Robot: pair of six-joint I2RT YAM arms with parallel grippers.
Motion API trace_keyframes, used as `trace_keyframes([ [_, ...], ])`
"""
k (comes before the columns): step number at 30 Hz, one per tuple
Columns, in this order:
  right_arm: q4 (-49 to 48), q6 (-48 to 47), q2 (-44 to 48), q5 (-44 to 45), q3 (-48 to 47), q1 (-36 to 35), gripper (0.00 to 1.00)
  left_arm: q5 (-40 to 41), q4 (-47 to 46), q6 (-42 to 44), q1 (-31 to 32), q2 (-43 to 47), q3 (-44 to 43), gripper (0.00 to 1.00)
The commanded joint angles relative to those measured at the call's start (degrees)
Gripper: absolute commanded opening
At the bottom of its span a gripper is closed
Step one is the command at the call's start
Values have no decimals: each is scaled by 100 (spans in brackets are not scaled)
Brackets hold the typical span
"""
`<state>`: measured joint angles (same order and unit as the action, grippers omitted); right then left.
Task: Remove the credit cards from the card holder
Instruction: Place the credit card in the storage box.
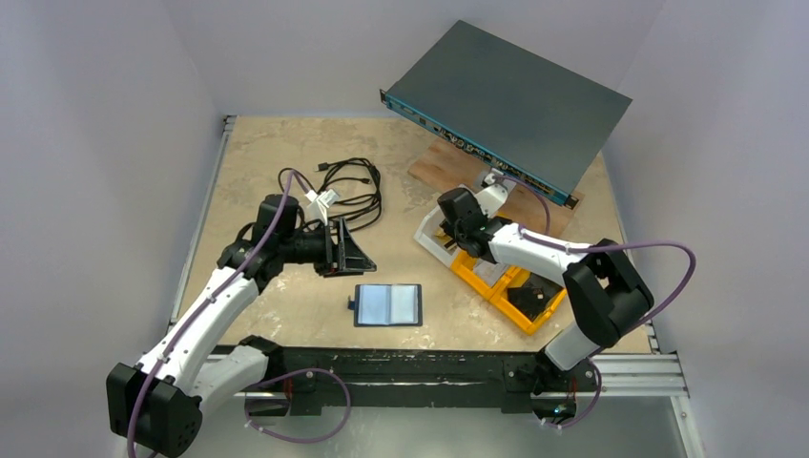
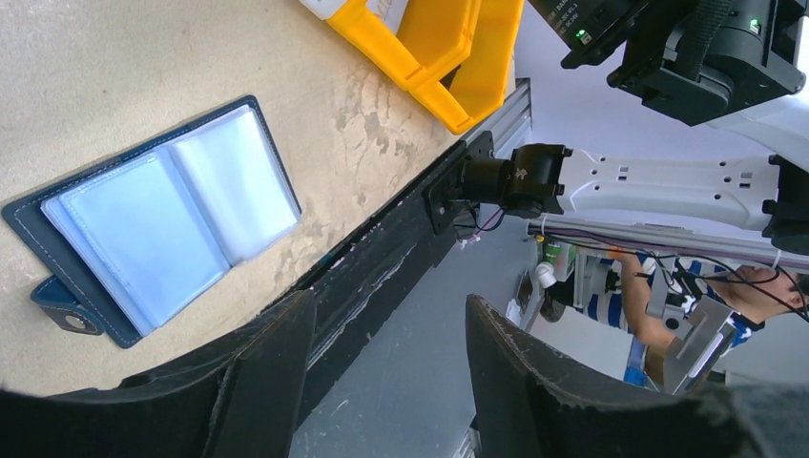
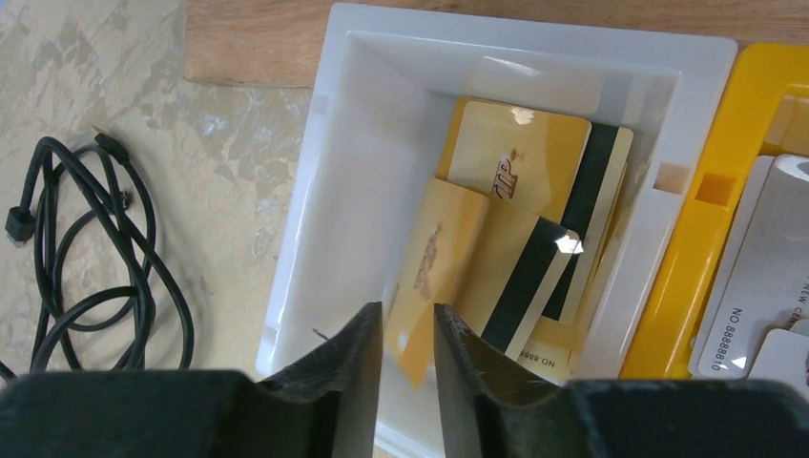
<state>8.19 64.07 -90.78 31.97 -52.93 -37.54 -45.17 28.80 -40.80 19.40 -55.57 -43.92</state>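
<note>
The card holder (image 1: 388,304) lies open and flat near the table's front edge, lighter blue sleeves up. It also shows in the left wrist view (image 2: 162,219) with its snap tab (image 2: 62,310); no card shows in its sleeves. My left gripper (image 1: 348,250) hovers up and left of it, open and empty (image 2: 386,334). My right gripper (image 1: 452,237) is over a white bin (image 3: 315,143). Its jaws stand slightly apart (image 3: 407,324), and a blurred gold card (image 3: 434,267) shows just beyond them, over other gold cards (image 3: 520,153) in the bin.
Yellow bins (image 1: 520,291) sit right of the white bin; the nearer one holds white cards (image 3: 754,286), the farther one black things. A black cable (image 1: 348,191) lies coiled at the back left. A grey rack unit (image 1: 515,95) rests tilted on a wooden board (image 1: 439,162) at the back right.
</note>
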Motion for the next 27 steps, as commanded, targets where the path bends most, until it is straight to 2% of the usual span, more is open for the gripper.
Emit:
trace_keyframes([
  [1, -39, -248, 16, -301, -331, 82, 30, -58, -145, 20, -15, 73, 27, 58],
  [7, -44, -388, 238, -721, -277, 85, 41, 149, -123, 10, -2, -12, 123, 58],
  [11, -122, -520, 485, -1079, -147, 64, 44, 643, 70, 119, 207, -117, 108, 59],
  [21, -188, -619, 1252, -1777, 456, -344, 51, 3132, 424, 217, 2090, -963, -342, 58],
  [27, -128, -605, 1922, -2132, 1035, -439, 50, 4035, 637, 280, 2902, -1741, -757, 57],
])
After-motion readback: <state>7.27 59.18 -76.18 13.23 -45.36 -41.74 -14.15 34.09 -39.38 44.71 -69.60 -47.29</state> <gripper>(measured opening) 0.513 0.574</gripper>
